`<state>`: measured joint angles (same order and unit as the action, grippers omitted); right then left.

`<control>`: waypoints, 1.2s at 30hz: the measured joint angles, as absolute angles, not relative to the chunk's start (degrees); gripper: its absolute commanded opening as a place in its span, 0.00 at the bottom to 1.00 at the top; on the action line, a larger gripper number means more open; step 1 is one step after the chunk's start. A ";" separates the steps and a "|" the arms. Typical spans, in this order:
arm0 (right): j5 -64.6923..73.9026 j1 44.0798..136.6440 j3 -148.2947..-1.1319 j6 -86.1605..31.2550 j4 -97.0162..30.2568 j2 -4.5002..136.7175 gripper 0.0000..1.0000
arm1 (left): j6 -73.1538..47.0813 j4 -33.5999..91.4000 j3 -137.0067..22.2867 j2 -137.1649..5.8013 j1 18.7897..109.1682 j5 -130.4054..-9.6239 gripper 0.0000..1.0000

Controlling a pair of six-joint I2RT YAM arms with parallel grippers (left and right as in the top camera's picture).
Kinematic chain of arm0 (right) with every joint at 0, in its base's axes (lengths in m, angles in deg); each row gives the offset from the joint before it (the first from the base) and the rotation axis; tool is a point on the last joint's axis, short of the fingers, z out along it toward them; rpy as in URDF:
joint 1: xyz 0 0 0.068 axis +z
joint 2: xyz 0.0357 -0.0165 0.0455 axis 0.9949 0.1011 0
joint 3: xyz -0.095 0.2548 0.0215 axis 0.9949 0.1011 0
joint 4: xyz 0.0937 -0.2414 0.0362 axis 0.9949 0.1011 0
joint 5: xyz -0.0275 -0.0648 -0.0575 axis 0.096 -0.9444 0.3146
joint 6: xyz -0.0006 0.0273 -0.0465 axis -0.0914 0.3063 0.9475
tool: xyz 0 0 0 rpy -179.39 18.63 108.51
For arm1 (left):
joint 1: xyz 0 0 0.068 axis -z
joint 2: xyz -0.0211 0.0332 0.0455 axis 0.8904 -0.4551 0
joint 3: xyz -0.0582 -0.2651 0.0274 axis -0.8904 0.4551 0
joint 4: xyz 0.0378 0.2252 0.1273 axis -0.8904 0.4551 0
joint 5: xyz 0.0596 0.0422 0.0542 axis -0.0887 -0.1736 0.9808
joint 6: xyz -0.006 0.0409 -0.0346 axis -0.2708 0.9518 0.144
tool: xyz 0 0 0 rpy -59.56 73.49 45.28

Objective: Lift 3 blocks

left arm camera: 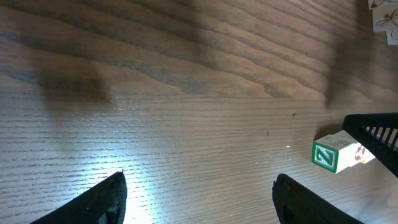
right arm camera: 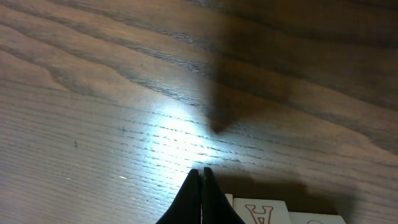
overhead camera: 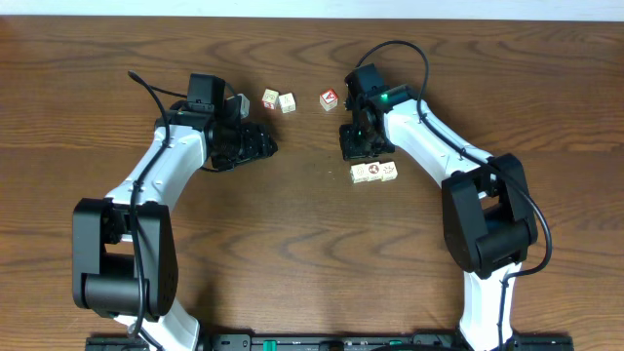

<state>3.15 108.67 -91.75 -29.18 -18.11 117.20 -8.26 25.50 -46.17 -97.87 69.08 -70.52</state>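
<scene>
Right arm (overhead camera: pixel 429 136) is stretched forward, wrist tipped down; right gripper (right arm camera: pixel 200 177) is pinched together on nothing, right beside the blocks (overhead camera: pixel 374 173). Left arm (overhead camera: pixel 161 166) is bent inward, left gripper (left arm camera: pixel 199 182) low, jaws spread wide, empty too.

A dark brown wooden table (overhead camera: pixel 312 253) with a fine, wavy grain fills almost the whole scene, and the grain runs from left to right. Its surface has a dull sheen. Along the far edge a narrow pale cream strip (overhead camera: pixel 292 8) shows beyond the wood; whether it is wall or floor cannot be told. Seen from close to the surface, a patch of white glare (right arm camera: pixel 177 134) lies on the wood, with a soft dark shadow (right arm camera: pixel 249 87) just beyond it. On the left side another bright patch (left arm camera: pixel 134 186) lies near, with broad dim bands (left arm camera: pixel 68 84) further off.
</scene>
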 measured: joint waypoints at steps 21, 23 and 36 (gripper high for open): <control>2.93 108.82 -90.18 -29.42 -17.00 117.20 0.01 | -8.26 25.92 -46.17 -97.84 69.08 -70.52 0.76; 2.93 108.82 -90.18 -29.51 -16.78 117.20 0.01 | -8.26 25.89 -46.17 -97.87 69.08 -70.52 0.76; 2.93 108.82 -90.18 -33.24 -15.18 117.20 0.01 | -8.26 25.96 -46.17 -97.87 69.08 -70.52 0.75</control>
<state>2.93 108.82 -90.18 -33.24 -15.18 117.20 -8.26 25.96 -46.17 -97.87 69.08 -70.52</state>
